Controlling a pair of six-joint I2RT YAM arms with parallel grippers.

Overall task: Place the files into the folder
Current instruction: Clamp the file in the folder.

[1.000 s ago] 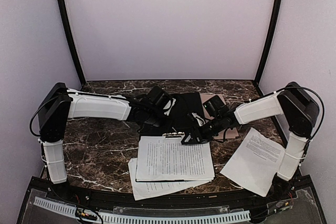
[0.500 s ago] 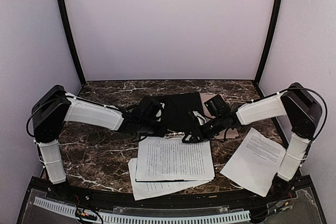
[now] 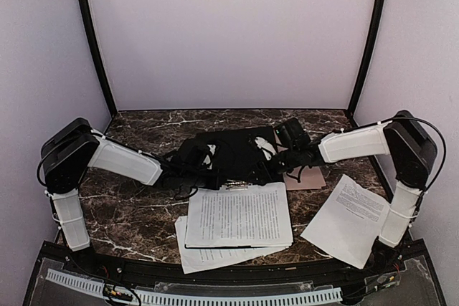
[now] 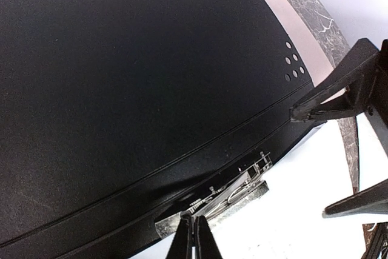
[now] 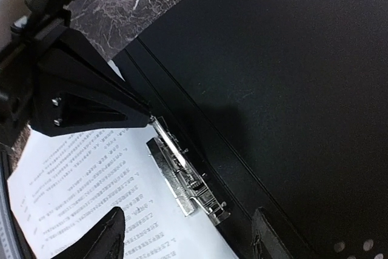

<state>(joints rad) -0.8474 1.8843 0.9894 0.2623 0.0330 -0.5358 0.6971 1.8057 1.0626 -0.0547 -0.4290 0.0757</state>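
Note:
The folder (image 3: 233,150) lies open at mid table, showing a black face (image 4: 133,65) with tan card (image 3: 307,179) at its right side. A metal clip (image 4: 233,193) (image 5: 182,177) sits on its near edge. One of the files (image 3: 240,216) lies with its top edge at the clip (image 3: 237,186). A second sheet (image 3: 208,254) peeks out below it, and a third (image 3: 351,218) lies apart at the right. My left gripper (image 4: 194,235) (image 3: 217,175) is shut, its tips touching the clip's left end. My right gripper (image 5: 185,235) (image 3: 271,161) hovers open over the clip and the sheet's top edge.
The dark marble table (image 3: 136,198) is ringed by lilac walls and black corner posts (image 3: 92,41). A black rail (image 3: 215,277) runs along the near edge. The third sheet overhangs toward the right arm's base (image 3: 398,227).
My right gripper has drawn back from the clip toward the back right and opened wider. My left arm has stretched lower and forward, its shut tips now at the clip.

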